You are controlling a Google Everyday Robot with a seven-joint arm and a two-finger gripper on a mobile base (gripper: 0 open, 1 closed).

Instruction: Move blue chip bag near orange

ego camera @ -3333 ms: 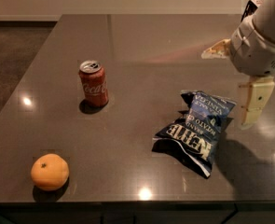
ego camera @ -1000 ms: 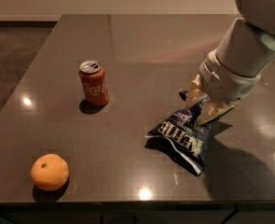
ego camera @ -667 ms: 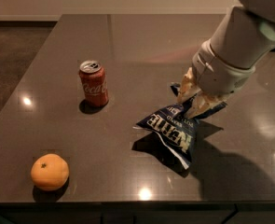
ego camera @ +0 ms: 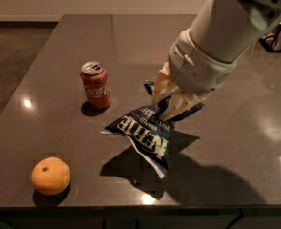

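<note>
The blue chip bag [ego camera: 145, 132] is crinkled navy foil with white lettering. It hangs tilted above the dark table [ego camera: 130, 42], its shadow beneath it. My gripper [ego camera: 169, 103] is shut on the bag's upper right end, below the big white arm coming in from the upper right. The orange [ego camera: 51, 175] sits on the table near the front left edge, well to the left of and below the bag.
A red soda can [ego camera: 95, 85] stands upright left of the bag, between it and the orange's side of the table. The table's front edge runs just below the orange. A dark wire object [ego camera: 278, 37] shows at the far right.
My gripper came down onto the bag, closed on it and lifted it. It has carried the bag to the left, toward the can. The orange and the can have not moved.
</note>
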